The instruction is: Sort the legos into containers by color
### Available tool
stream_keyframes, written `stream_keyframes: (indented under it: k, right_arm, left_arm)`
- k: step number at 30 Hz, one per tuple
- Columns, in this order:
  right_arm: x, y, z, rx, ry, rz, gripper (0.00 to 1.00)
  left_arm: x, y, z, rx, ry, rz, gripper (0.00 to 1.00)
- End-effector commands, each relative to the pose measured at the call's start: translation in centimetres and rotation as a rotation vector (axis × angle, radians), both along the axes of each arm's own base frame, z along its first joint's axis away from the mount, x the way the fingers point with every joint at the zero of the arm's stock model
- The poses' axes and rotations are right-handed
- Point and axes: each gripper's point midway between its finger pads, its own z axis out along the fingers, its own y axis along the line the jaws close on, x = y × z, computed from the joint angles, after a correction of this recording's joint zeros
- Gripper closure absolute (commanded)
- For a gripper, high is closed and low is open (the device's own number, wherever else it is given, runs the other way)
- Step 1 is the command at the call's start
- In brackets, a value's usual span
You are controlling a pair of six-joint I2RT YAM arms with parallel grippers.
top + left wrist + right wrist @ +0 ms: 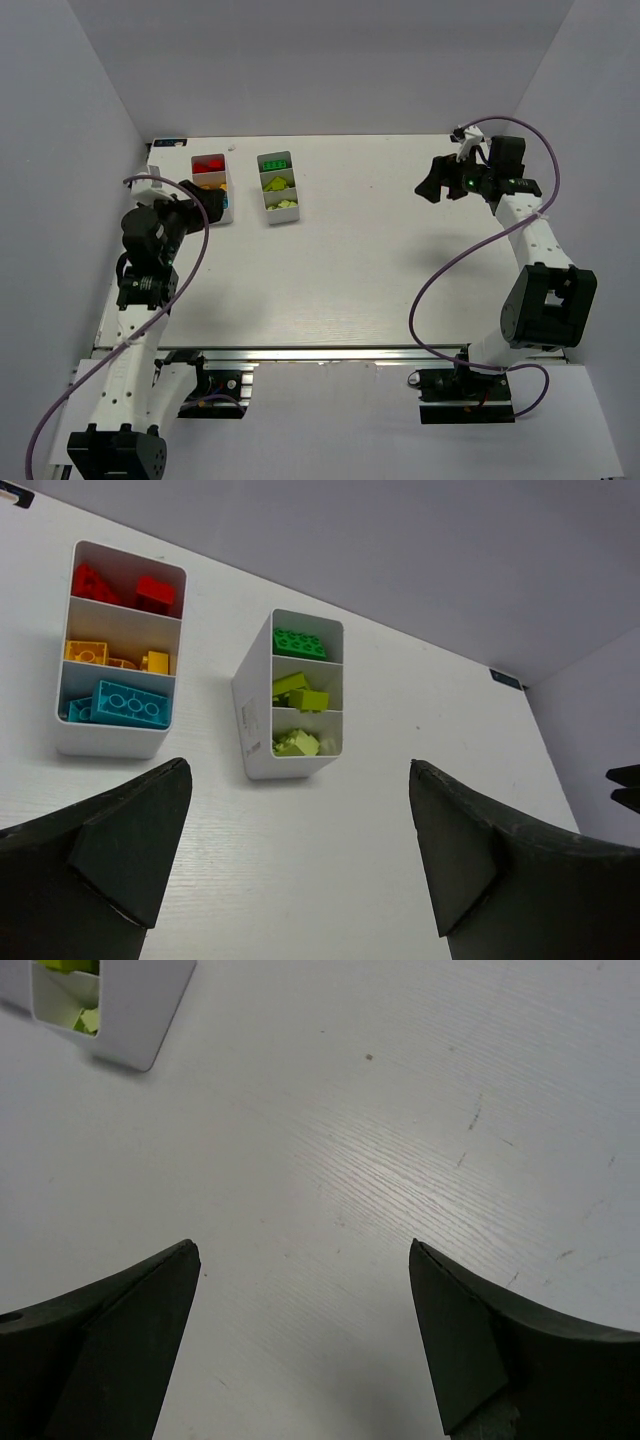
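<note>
Our left pincer (300,770) stands wide, holding nothing. Ahead-left of it we see a white tray (110,742) with red, orange and cyan legos (130,702); straight ahead, the other tray (250,705) with green and lime bricks (298,643). Our right pincer (300,1248) gapes wide above the table (420,1130).

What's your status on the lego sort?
Left gripper open, empty; right gripper open, empty. Legos sorted by color in both trays. No loose bricks visible.

Lab: bare white walls (60,120) enclose robot table (350,270).
</note>
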Motion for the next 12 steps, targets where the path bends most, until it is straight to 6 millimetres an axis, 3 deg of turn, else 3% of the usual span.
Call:
stream_keyframes:
  k: [1, 9, 12]
  right_arm:
    - [1.7, -1.2, 2.0, 0.000, -0.033, -0.125, 0.11]
    - [-0.1, -1.9, 1.8, -0.056, -0.088, -0.142, 0.11]
    - [0.4, -4.0, 1.8, -0.120, -0.128, -0.245, 0.10]
  left_arm:
    - [-1.2, -0.5, 1.1, -0.025, -0.030, -0.025, 0.02]
    - [-2.1, -1.0, 1.4, -0.032, -0.045, -0.051, 0.02]
    - [-2.2, -1.1, 1.5, -0.032, -0.048, -0.056, 0.02]
